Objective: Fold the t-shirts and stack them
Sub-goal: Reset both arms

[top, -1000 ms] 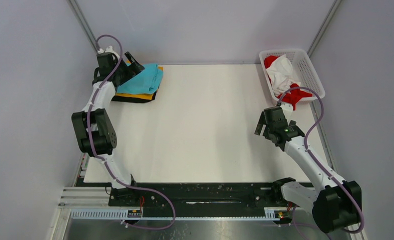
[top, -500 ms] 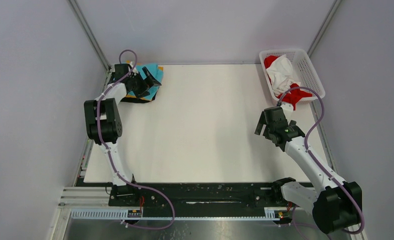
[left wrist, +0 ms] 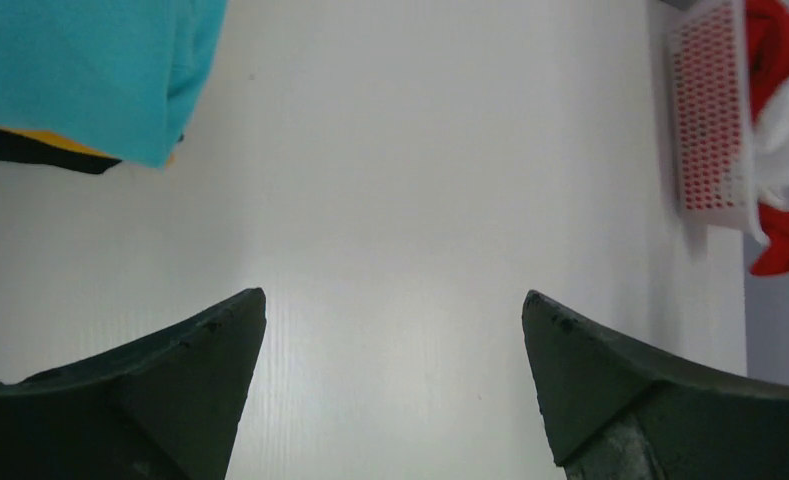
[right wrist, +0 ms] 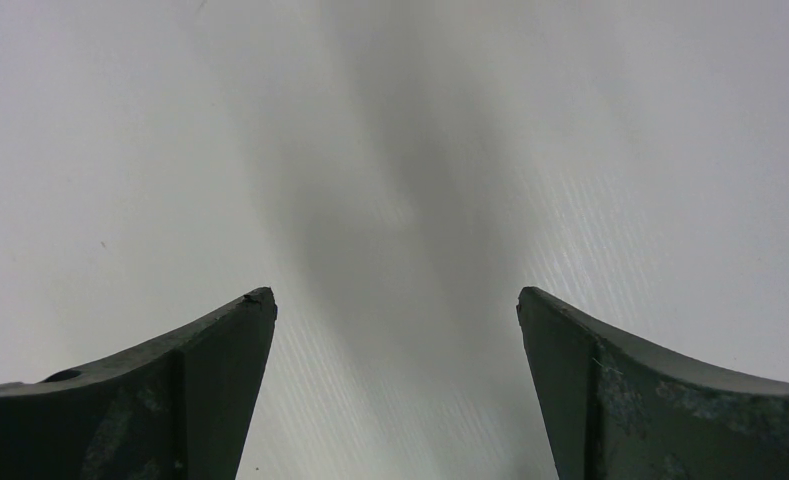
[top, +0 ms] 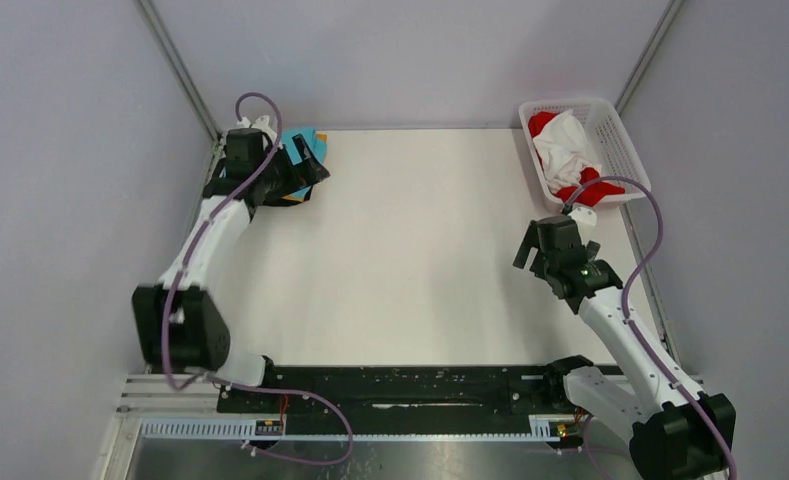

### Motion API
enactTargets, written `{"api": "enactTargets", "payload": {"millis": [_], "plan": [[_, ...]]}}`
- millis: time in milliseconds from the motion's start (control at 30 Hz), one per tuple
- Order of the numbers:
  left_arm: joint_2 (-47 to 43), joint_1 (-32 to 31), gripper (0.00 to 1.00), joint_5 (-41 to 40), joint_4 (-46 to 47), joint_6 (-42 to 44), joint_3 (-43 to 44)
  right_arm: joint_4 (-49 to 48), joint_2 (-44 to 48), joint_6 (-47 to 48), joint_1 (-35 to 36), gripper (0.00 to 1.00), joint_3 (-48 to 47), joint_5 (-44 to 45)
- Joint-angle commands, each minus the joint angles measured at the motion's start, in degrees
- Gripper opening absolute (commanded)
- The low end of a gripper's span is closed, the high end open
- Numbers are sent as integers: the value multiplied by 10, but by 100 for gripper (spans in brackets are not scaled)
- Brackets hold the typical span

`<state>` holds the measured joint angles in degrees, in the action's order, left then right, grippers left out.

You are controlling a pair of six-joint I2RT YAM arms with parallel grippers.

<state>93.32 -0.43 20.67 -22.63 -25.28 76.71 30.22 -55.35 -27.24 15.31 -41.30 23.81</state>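
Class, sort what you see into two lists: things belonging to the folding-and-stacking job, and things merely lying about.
Job: folded t-shirt stack, turquoise on top; red t-shirt; white t-shirt.
Lying about: white basket; table.

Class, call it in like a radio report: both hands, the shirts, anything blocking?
Left hand open, empty, by folded stack. Right hand open over table. Red shirt, white shirt crumpled in basket. Nothing blocking.

Enclosed by plain pale grey walls (top: 420, 60) with slanting silver metal struts (top: 177, 68); evenly lit over flat white rectangular tabletop (top: 420, 260).
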Motion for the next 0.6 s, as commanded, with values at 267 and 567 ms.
{"api": "enactTargets", "payload": {"millis": [267, 567], "plan": [[-539, -61, 99, -256, 4, -113, -381, 17, 120, -39, -3, 99, 31, -28], [-606, -76, 99, -269, -7, -129, -424, -10, 207, -21, -4, 99, 72, -32]]}}
